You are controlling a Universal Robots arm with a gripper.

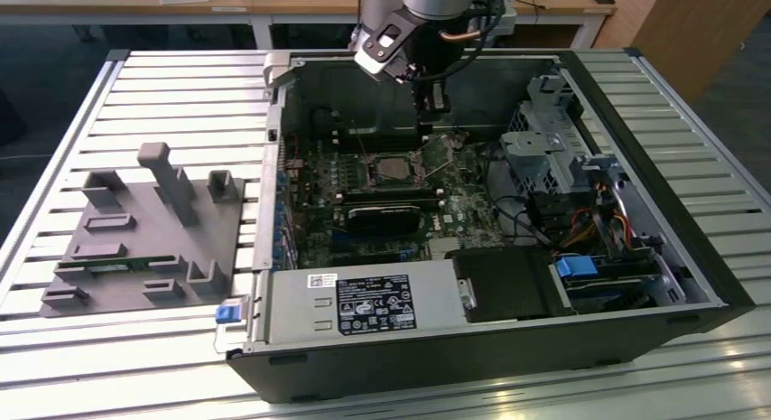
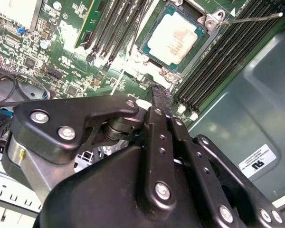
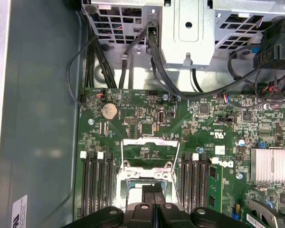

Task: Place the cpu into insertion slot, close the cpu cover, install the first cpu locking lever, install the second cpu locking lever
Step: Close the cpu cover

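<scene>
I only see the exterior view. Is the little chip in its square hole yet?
Observer: Yes. In the second wrist view the cpu lies in the insertion slot, silver top up.
Operator: Where's the claw?
Observer: The claw is shut, with its tip just beside one corner of the slot. I can't tell if it touches.
Operator: Is any lever sticking out?
Observer: A thin metal lever juts out past another corner.

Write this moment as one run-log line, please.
cpu seated in insertion slot | gripper shut, tips at slot edge | one locking lever swung out
</scene>
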